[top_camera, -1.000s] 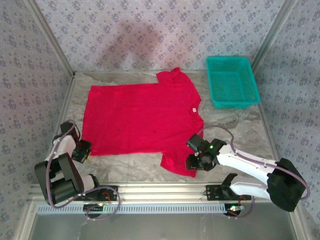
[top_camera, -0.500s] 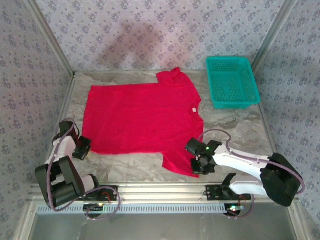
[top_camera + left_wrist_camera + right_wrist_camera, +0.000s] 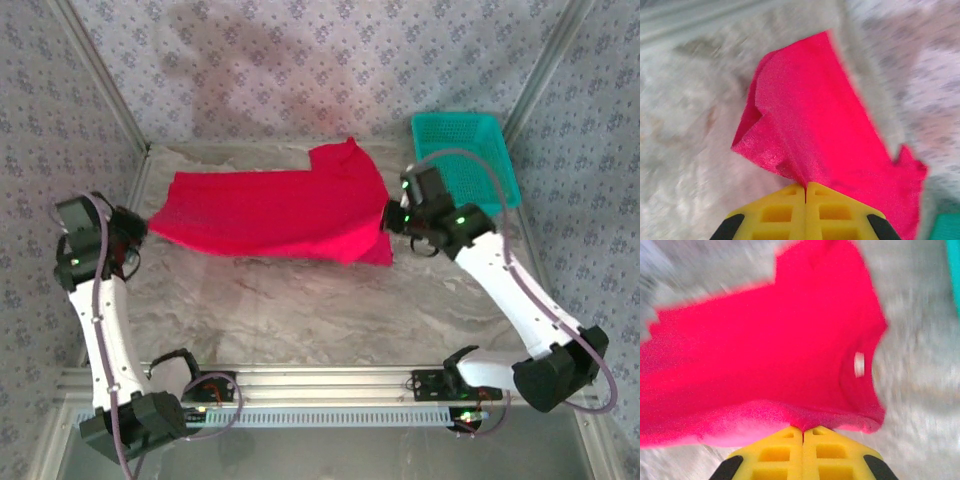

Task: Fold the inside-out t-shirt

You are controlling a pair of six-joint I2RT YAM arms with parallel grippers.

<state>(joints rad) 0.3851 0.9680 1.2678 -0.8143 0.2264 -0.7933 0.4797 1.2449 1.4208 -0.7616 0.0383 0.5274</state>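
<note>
My left hand [image 3: 805, 187] shut tight, pinching one edge of soft bright red cloth t-shirt [image 3: 270, 212]. My right hand [image 3: 803, 430] shut tight too, pinching edge near neck hole. Shirt hangs stretched between both hands, far part on grey marble desk [image 3: 320, 310]. Teal plastic mesh basket [image 3: 470, 165] just beside right hand.

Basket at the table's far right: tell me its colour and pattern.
Teal, with a mesh of small holes; the top external view shows the basket best.
</note>
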